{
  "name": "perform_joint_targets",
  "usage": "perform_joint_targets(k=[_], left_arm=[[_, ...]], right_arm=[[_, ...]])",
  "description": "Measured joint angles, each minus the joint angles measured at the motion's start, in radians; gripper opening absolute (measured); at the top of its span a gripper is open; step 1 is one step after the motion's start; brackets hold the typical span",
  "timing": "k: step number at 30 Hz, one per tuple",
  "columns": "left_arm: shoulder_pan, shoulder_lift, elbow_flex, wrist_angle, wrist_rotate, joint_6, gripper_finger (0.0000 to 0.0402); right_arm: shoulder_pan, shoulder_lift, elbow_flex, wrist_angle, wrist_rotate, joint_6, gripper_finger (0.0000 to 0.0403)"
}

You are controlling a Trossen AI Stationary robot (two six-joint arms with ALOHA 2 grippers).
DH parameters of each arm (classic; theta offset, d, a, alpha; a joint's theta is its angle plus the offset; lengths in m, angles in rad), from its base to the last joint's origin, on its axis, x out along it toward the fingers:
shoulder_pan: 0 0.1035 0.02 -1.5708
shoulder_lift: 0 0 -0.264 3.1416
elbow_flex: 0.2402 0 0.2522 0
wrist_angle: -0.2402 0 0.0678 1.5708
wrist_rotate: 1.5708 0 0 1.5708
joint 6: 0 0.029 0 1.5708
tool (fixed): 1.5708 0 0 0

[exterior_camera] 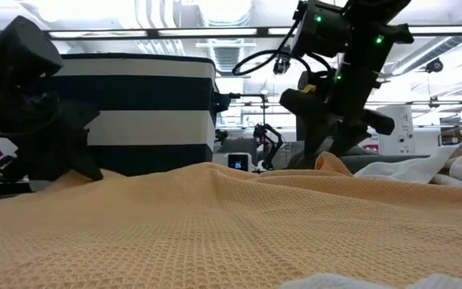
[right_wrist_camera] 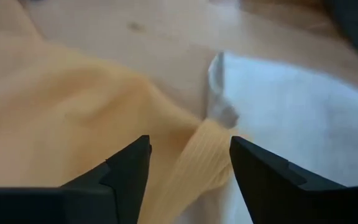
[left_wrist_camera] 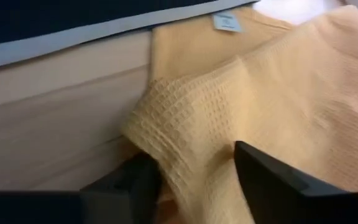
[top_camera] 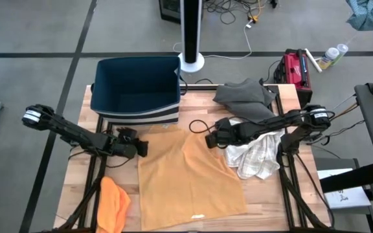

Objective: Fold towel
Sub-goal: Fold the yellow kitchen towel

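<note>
Light butcher-block wooden table [top_camera: 264, 200] carries everything. Largest item on it: a dark navy fabric bin with a white-striped base [top_camera: 136, 87], at the far left-centre of the table.

Task object: a tan waffle-weave towel [top_camera: 186, 178], spread mostly flat across the table's middle and reaching the near edge, with low ridges running toward its far corners. A small white label shows on it in the left wrist view.

A crumpled grey cloth [top_camera: 246, 96] lies at the far right. A white checked cloth [top_camera: 258, 155], bunched, lies just beside the towel's right edge. A bright orange cloth [top_camera: 114, 202] sits at the near left corner.

Left gripper [top_camera: 141, 148] is at the towel's far left corner. Fingers apart, straddling a raised fold of the towel's edge [left_wrist_camera: 166, 134]; no clamp on it visible.

Right gripper [top_camera: 209, 139] is at the towel's far right corner, fingers spread on either side of the rolled towel edge [right_wrist_camera: 197, 158], where it meets the white cloth. Not closed on it.
</note>
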Motion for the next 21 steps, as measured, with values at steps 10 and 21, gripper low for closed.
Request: perform_joint_targets(k=[10, 21], left_arm=[[-0.001, 0.077, 0.0, 0.068, -0.001, 0.028, 0.0016], [-0.026, 0.046, 0.101, 0.102, 0.009, 0.215, 0.0002]], right_arm=[[-0.018, 0.049, -0.006, -0.063, -0.052, 0.086, 0.0167], [-0.023, 0.086, -0.006, 0.005, 0.061, -0.041, 0.0071]])
